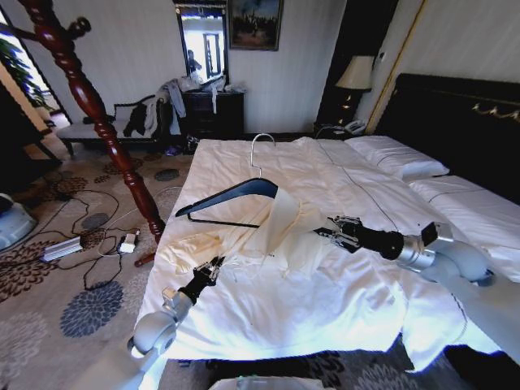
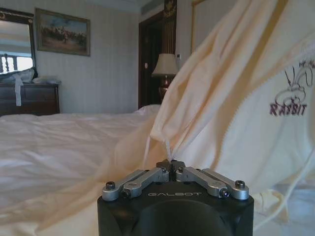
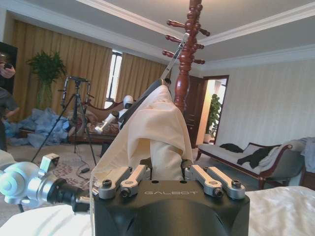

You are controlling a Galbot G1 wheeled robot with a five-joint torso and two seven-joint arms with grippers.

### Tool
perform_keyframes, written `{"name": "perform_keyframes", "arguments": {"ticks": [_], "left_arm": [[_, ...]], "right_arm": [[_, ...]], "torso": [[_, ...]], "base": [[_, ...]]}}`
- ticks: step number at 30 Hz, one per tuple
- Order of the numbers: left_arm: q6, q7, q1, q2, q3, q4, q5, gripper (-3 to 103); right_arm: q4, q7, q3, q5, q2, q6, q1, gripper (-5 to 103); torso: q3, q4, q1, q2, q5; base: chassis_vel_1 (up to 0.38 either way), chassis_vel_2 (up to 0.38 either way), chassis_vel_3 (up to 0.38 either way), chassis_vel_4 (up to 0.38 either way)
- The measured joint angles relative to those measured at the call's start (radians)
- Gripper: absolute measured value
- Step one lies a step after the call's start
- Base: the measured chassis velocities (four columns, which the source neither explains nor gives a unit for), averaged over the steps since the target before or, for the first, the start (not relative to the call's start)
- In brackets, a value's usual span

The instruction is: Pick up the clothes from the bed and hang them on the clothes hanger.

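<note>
We see bright daylight glaring off the bed (image 1: 268, 292), an unlit lamp (image 1: 355, 75) standing beside its headboard, and wide-angle bending toward the edges.

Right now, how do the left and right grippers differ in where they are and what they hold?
The left gripper sits low by the bed's near edge, jaws shut on a thin edge of the clothes. The right gripper reaches in from the right side, higher, jaws shut on a thicker fold draped over the clothes hanger's end. Both grip the same cream garment.
</note>
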Motion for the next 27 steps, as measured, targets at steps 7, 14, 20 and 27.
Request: {"name": "perform_keyframes", "arguments": {"ticks": [7, 14, 20, 27], "left_arm": [[0.000, -0.002, -0.066, -0.005, -0.083, -0.018, -0.149, 0], [0.068, -0.034, -0.247, 0.081, -0.188, -0.051, -0.411, 0], [0.090, -0.030, -0.298, 0.148, -0.210, -0.039, -0.471, 0], [0.078, -0.025, -0.265, 0.133, -0.188, -0.045, -0.405, 0]], "right_arm": [[-0.057, 0.004, -0.011, -0.011, 0.005, 0.014, 0.004, 23], [-0.064, -0.001, -0.030, -0.037, 0.021, 0.021, -0.007, 23], [-0.055, -0.001, -0.036, -0.038, 0.030, 0.021, -0.002, 23], [-0.054, 0.000, -0.033, -0.038, 0.031, 0.021, -0.007, 23]], "torso": [[0.000, 0.0001, 0.000, 0.000, -0.0001], [0.000, -0.0003, 0.000, 0.000, 0.0001], [0.000, 0.0001, 0.000, 0.000, -0.0002], [0.000, 0.0000, 0.000, 0.000, -0.0002]], "base": [[0.000, 0.000, 0.000, 0.000], [0.000, 0.000, 0.000, 0.000], [0.000, 0.000, 0.000, 0.000], [0.000, 0.000, 0.000, 0.000]]}}
